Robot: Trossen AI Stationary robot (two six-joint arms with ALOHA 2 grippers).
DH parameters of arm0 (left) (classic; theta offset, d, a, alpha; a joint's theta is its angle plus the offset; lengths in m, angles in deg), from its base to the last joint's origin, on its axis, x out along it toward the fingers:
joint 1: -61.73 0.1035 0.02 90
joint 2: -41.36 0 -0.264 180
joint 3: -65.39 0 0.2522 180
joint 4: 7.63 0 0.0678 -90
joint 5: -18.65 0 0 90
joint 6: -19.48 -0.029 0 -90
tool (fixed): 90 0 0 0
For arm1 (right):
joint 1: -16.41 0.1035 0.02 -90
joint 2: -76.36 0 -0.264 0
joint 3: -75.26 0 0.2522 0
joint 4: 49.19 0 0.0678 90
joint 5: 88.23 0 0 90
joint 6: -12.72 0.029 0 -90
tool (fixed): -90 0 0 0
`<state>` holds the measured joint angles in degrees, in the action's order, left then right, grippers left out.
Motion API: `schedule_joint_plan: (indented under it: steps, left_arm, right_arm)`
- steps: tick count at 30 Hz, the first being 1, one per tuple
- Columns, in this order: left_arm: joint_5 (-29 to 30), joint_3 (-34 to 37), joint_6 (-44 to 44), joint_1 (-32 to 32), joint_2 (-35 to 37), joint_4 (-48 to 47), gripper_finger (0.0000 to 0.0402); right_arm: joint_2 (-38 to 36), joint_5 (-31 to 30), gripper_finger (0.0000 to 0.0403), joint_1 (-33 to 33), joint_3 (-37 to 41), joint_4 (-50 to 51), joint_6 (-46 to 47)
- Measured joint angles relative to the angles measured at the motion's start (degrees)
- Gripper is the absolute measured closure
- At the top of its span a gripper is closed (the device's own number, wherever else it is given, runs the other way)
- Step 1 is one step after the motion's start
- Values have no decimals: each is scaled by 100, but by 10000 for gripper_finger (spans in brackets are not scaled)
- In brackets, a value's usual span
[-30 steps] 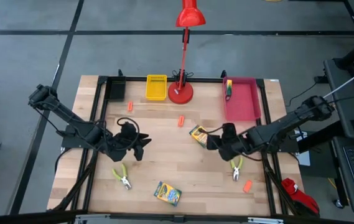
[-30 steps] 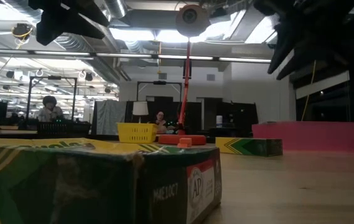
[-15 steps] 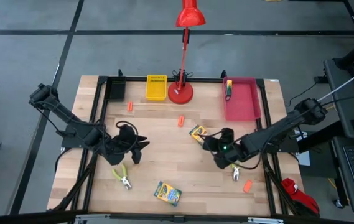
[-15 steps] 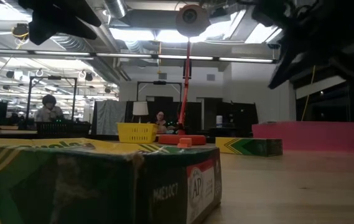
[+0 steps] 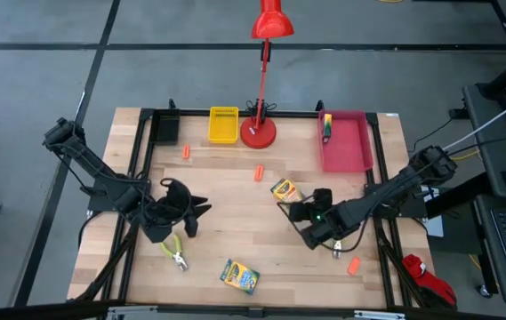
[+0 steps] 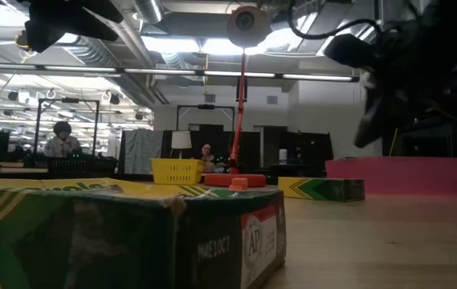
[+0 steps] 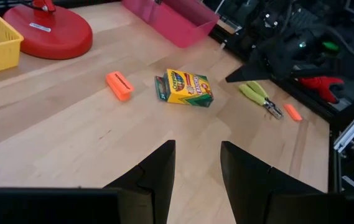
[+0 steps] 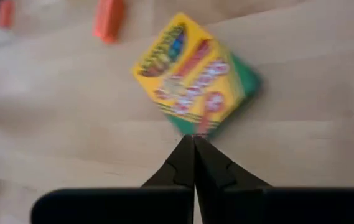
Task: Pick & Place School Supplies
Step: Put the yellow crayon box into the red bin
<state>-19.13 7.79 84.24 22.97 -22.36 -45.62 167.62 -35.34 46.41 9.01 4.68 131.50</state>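
Observation:
One yellow-and-green crayon box point(image 5: 282, 190) lies flat mid-table, a second point(image 5: 239, 276) lies near the near edge, and a third point(image 5: 327, 127) stands in the pink tray. Orange pieces point(image 5: 185, 152) point(image 5: 259, 172) point(image 5: 353, 265) lie scattered. One pair of pliers point(image 5: 174, 252) lies just near of my left gripper point(image 5: 197, 218). That gripper is open and hovers facing right point(image 7: 196, 144). The other pliers point(image 5: 336, 242) are partly under the right arm. My right gripper point(image 5: 286, 207) is shut, its tips point(image 8: 193, 140) above the table beside the mid-table box point(image 8: 192, 74).
A red desk lamp point(image 5: 258, 132), a yellow tray point(image 5: 223, 124), a black tray point(image 5: 166, 130) and a pink tray point(image 5: 346, 142) line the far edge. Black frame rails run along both sides. Bare wood lies between the two grippers. People sit in the room beyond the table.
My right gripper has come lower, ending beside the mid-table crayon box. My left gripper has drawn back a little toward the near-left. Nothing on the table has moved.

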Motion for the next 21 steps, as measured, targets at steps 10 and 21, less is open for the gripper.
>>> schedule_joint_plan:
  steps: [10,21]
  left_arm:
    - [268,0,-795,-20,0,4,277]
    - [1106,118,-2175,-402,-2,2,303]
  right_arm:
    - [-2,-1397,402,407,2,64,-1056]
    - [-4,-2979,403,1320,1730,-3027,-1130]
